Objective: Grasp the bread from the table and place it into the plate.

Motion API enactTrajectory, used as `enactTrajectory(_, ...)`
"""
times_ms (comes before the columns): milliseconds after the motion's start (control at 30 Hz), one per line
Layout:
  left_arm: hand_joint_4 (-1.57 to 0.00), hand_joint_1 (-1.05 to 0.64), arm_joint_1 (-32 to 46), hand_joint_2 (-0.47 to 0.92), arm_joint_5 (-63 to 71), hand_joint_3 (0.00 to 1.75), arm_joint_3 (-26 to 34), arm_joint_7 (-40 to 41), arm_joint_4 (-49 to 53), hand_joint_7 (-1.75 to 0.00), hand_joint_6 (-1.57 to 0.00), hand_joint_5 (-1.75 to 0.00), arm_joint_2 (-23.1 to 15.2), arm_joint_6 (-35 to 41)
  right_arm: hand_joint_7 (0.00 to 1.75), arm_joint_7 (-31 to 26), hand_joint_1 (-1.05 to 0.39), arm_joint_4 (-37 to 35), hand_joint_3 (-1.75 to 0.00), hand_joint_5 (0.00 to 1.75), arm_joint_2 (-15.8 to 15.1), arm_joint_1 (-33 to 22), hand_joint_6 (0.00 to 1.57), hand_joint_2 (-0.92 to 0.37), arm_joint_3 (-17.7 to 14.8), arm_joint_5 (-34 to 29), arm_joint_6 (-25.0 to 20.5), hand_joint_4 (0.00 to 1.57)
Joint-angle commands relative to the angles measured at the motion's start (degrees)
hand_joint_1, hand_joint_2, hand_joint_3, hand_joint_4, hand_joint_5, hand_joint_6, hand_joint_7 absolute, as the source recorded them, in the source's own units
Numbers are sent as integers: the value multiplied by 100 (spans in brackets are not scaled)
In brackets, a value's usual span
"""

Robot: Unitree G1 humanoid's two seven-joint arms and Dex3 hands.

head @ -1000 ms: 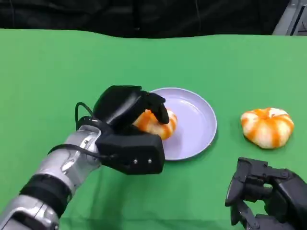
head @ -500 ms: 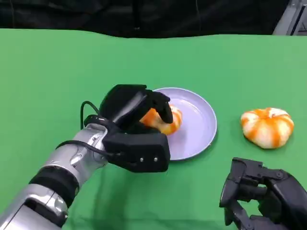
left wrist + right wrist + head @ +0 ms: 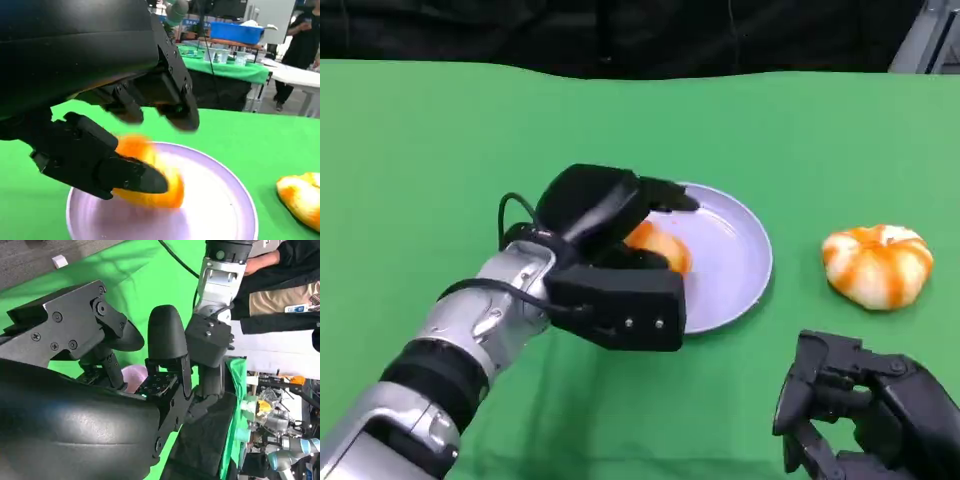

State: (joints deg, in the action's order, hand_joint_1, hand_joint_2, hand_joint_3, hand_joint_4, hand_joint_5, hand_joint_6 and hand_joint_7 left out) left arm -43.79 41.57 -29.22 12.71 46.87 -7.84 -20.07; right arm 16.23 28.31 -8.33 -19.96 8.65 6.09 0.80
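Bread [image 3: 658, 246] just above plate [image 3: 735, 262], under left hand [image 3: 605, 240]: fingers spread, thumb touching it. Right hand [image 3: 865, 415] at 5 o'clock, curled empty, partly cut off.

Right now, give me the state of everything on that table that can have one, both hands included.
Left hand: over the plate, fingers spreading, thumb touching the bread.
Bread: being let go just above the plate.
Plate: flat on the table, under that bread.
Second bread: on the table, apart from the plate, untouched.
Right hand: holding nothing, fingers curled.
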Motion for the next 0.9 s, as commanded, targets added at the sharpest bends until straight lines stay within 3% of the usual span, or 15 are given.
enactTrajectory(33, -10, -87, 137, 92, 50, 53, -79, -400, -317, 0, -38, 0, -171, 258, 146, -3, -5, 88, -108, 175, -40, -13, 75, -62, -16, 48, -12, 76)
enactTrajectory(267, 0, -105, 271, 92, 308, 77, -264, -864, -818, 0, -5, 0, -371, 679, 146, 3, -5, 117, -108, 175, -36, -33, 76, -63, -5, 81, -35, 77)
enactTrajectory(667, 0, -103, 815, 92, -21, 78, 122, -1122, -1835, -1, -3, 0, -776, 625, 146, 5, -5, 92, -107, 175, -29, -24, 76, -64, -6, 113, -28, 77)
enactTrajectory(733, 0, -96, 983, 92, -135, 68, 270, -1182, -2177, -2, -6, 0, -872, 616, 146, -4, -5, 95, -107, 175, -33, -15, 76, -64, -12, 102, -39, 77)
enactTrajectory(800, 0, -66, 1183, 92, -359, 37, 455, -1203, -2496, -4, -18, 0, -896, 581, 146, -18, -5, 90, -107, 175, -44, -9, 76, -64, -15, 60, -25, 77)
enactTrajectory(833, -1, -58, 1362, 92, -746, 31, 659, -1298, -2710, -4, -21, -1, -804, 591, 146, -18, -5, 86, -107, 175, -48, -9, 76, -64, -18, 54, -24, 77)
enactTrajectory(900, -18, -27, 1664, 92, -1378, 26, 986, -1449, -3097, -8, -36, -7, -634, 665, 146, -16, -5, 75, -107, 175, -47, -11, 75, -64, -21, 58, -19, 77)
